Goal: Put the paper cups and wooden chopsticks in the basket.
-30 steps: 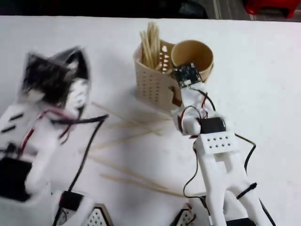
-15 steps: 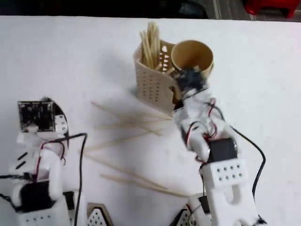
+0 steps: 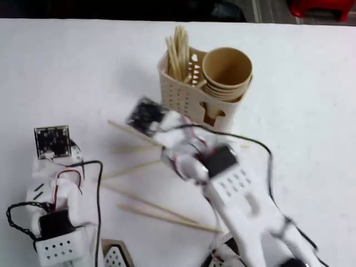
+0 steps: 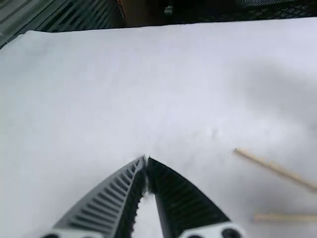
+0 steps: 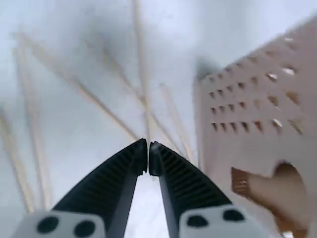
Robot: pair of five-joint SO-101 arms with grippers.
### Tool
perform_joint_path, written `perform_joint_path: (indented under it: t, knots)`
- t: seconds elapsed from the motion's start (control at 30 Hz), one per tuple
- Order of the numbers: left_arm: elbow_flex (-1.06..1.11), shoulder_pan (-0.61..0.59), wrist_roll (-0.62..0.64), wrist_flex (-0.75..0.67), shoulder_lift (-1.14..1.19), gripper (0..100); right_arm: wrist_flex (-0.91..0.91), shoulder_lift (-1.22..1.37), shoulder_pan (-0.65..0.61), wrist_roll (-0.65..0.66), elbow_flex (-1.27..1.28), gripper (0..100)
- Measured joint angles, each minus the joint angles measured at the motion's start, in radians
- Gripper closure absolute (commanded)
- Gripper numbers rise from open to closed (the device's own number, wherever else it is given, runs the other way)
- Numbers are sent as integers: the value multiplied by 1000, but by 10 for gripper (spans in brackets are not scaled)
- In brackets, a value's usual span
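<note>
Paper cups (image 3: pixel 227 69) sit stacked in the basket (image 3: pixel 183 103), right beside a bundle of chopsticks (image 3: pixel 178 47) standing upright in it. More loose chopsticks (image 3: pixel 167 217) lie scattered across the bench (image 3: pixel 83 67) in front of the basket. The right jaws are pressed together, tips hovering over the crossed sticks just beside the basket wall. The left jaws are pressed together too, over bare bench, well apart from the basket, gripping nothing
</note>
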Motion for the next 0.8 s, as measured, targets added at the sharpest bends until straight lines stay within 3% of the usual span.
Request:
perform_joint_path:
  t: [0.27, 0.8]
  knots:
    - [46, 0, 0, 0, -55, 976, 41, 503, -26, 95, -281, 810]
    - [71, 0, 0, 0, -107, 976, 41, 1017, 20, 175, -600, 808]
